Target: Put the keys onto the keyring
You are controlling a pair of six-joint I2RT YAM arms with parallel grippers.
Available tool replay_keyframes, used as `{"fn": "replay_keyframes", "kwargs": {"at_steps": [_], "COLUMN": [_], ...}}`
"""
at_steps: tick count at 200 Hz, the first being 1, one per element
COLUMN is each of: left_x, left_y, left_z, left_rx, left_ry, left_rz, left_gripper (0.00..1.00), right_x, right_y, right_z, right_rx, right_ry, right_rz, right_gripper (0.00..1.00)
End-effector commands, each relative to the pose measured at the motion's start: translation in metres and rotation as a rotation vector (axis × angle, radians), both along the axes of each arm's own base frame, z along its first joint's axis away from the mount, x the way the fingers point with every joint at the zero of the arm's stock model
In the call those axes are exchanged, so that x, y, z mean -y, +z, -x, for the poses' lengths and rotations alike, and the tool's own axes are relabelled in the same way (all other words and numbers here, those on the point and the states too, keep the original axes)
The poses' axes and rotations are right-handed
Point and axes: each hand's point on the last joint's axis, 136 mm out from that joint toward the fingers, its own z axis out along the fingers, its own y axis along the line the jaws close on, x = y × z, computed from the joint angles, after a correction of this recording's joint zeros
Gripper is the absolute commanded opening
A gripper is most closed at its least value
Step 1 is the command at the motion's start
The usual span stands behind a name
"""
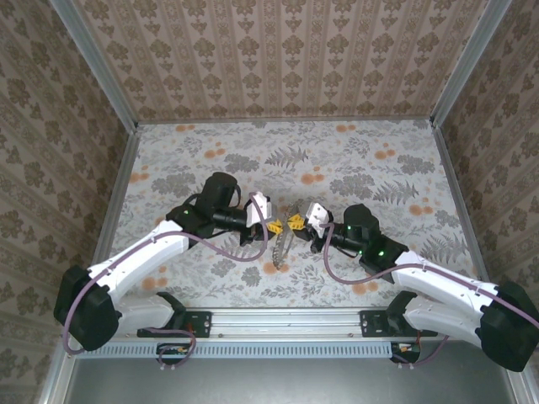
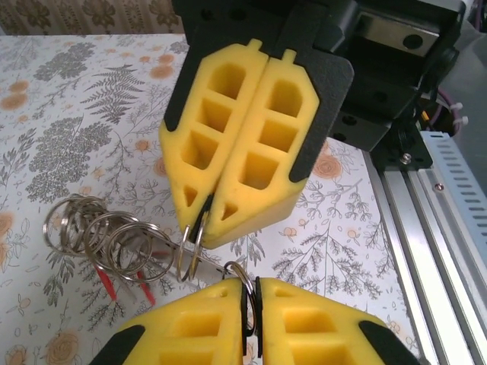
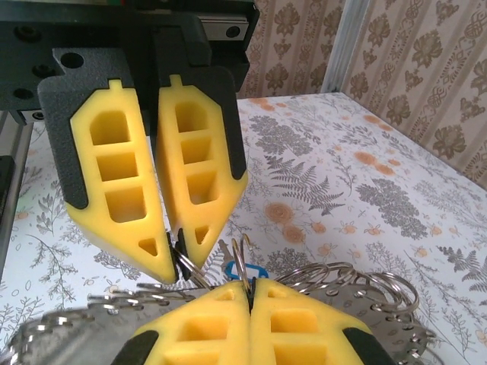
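The keyring [image 1: 282,248] is a floppy silver-grey chain of linked split rings, shiny and overlapping like loose coils. It hangs above the middle of the flower-patterned table [image 1: 379,168], trailing toward the near edge from the spot where 2 grippers meet tip to tip. The left gripper [image 1: 271,225] comes in from the left, its 2 yellow fingers slightly open around 1 ring of the chain. The right gripper [image 1: 296,221] comes in from the right, clamped on a ring just beside it. From the left wrist, 2 red slivers [image 2: 106,283] show under the rings; whether they are 1 key or 2 cannot be told. From the right wrist, 1 blue key head [image 3: 245,271] sits among the rings between the fingertips.
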Motion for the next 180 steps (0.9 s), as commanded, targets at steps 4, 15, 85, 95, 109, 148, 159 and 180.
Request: {"fn": "replay_keyframes", "kwargs": {"at_steps": [4, 15, 85, 95, 109, 148, 159, 180], "left_x": [-0.004, -0.007, -0.032, -0.036, -0.041, -0.068, -0.084, -0.118], "left_y": [0.01, 0.011, 0.015, 0.013, 0.012, 0.002, -0.005, -0.031], "left_z": [0.013, 0.016, 0.06, 0.055, 0.04, -0.043, -0.072, -0.103], "left_rx": [0.055, 0.079, 0.086, 0.08, 0.054, -0.121, -0.19, -0.358], "left_ry": [-0.068, -0.075, -0.182, -0.139, -0.036, 0.43, 0.645, 0.961], "left_rz": [0.012, 0.012, 0.054, 0.043, 0.024, -0.064, -0.11, -0.243], "left_gripper": [0.12, 0.12, 0.31, 0.32, 0.38, 0.54, 0.6, 0.7], "right_x": [-0.006, -0.006, -0.006, -0.006, -0.005, 0.008, 0.012, 0.022], "right_y": [0.034, 0.034, 0.033, 0.034, 0.033, 0.023, 0.016, 0.006], "right_z": [-0.004, -0.006, -0.01, -0.01, -0.008, -0.005, -0.002, 0.006], "right_rx": [0.057, 0.053, 0.056, 0.064, 0.077, 0.118, 0.13, 0.167], "right_ry": [0.002, -0.009, -0.019, -0.014, -0.005, 0.006, 0.027, 0.077], "right_rz": [-0.087, -0.09, -0.096, -0.096, -0.082, 0.046, 0.115, 0.267], "right_gripper": [0.0, 0.0, 0.0, 0.0, 0.0, 0.0, 0.0, 0.0]}}
